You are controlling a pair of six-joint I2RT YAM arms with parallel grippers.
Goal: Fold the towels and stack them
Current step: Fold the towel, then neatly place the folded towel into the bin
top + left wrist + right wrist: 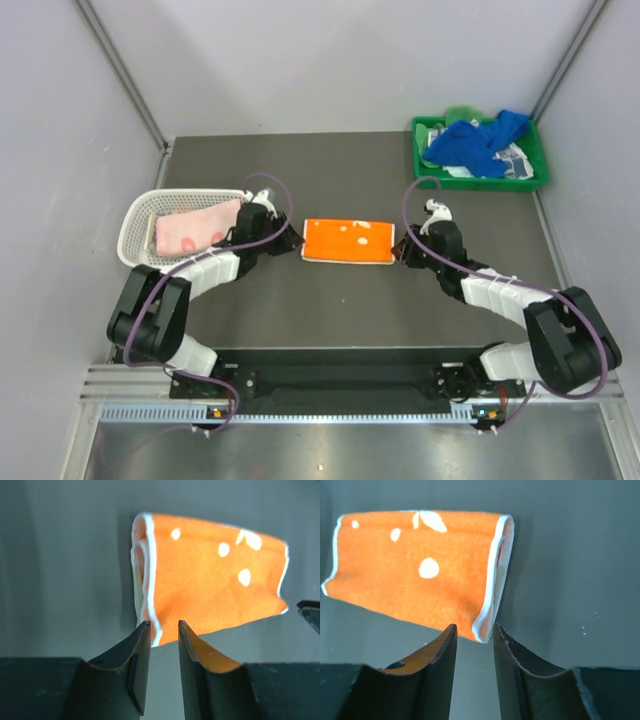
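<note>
soft orange towel [347, 241] with white dots and a white edge, folded into a long flat shape, on the dark table [330, 320] between the 2 arms. left gripper [164, 625] loose, hard black fingers [135, 665] a bit apart, towel corner at the tips. right gripper [474, 627] loose too, at the other end. pink towel [195, 230] in the white holey basket [135, 215]. crumpled blue towel [475, 145] in the green tray [530, 182].
</note>
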